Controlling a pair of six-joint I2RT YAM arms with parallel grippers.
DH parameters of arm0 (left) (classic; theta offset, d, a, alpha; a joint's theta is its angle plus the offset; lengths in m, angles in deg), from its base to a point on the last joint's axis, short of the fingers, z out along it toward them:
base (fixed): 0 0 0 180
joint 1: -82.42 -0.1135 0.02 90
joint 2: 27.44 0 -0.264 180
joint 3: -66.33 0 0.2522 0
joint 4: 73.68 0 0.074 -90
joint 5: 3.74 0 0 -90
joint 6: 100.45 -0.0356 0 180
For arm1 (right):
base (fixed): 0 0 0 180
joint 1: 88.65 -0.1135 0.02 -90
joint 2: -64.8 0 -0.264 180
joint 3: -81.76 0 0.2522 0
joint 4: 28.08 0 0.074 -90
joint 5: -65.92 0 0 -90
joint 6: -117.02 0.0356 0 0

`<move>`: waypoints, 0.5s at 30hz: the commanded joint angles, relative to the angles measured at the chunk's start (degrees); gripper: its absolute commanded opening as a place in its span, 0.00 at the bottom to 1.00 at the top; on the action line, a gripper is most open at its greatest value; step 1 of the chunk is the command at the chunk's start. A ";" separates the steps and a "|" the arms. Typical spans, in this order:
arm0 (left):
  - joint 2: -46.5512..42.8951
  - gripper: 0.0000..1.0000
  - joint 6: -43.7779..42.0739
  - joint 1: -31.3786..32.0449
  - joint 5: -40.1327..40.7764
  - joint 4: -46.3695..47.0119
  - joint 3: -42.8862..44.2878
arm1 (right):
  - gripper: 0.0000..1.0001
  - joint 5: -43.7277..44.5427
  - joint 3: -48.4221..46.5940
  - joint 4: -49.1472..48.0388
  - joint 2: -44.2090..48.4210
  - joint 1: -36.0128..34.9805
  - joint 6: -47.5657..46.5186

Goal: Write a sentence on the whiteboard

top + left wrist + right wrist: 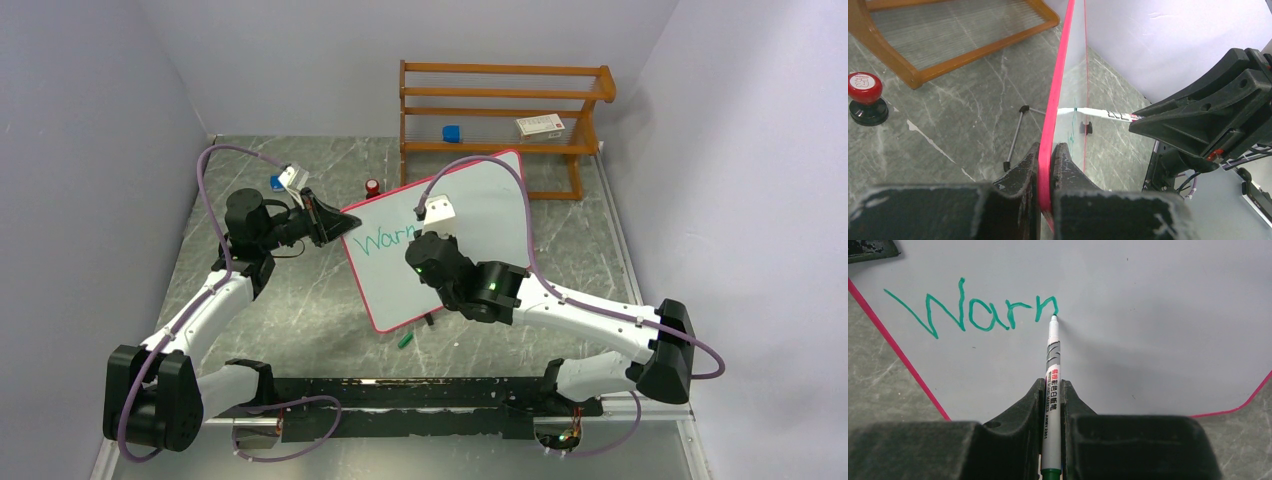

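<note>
Right wrist, right tool [1052,386] clamps marker [1053,347] (rear cropped), tip on whiteboard [1158,315]

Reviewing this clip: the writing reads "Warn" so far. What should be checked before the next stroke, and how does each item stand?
1. Left gripper clamped on the whiteboard frame: ok.
2. Right gripper shut on the marker: ok.
3. Marker tip on the board at the end of "Warn": ok.
4. Bare board right of the letters for more words: ok.
5. Board steady under pen pressure: cannot tell.
</note>
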 commanded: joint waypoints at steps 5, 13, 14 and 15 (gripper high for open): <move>2.21 0.05 -11.49 1.06 4.01 -8.22 -1.75 | 0.00 2.68 0.01 -3.05 0.04 0.60 -1.23; 2.21 0.05 -11.39 1.08 3.96 -8.14 -1.75 | 0.00 3.59 -0.06 -3.68 0.34 0.61 -1.60; 2.19 0.05 -11.41 1.06 4.05 -8.20 -1.70 | 0.00 3.67 -0.10 -3.80 0.37 0.62 -1.57; 2.20 0.05 -11.50 1.06 4.02 -8.22 -1.67 | 0.00 3.85 -0.17 -3.79 0.31 0.66 -1.57</move>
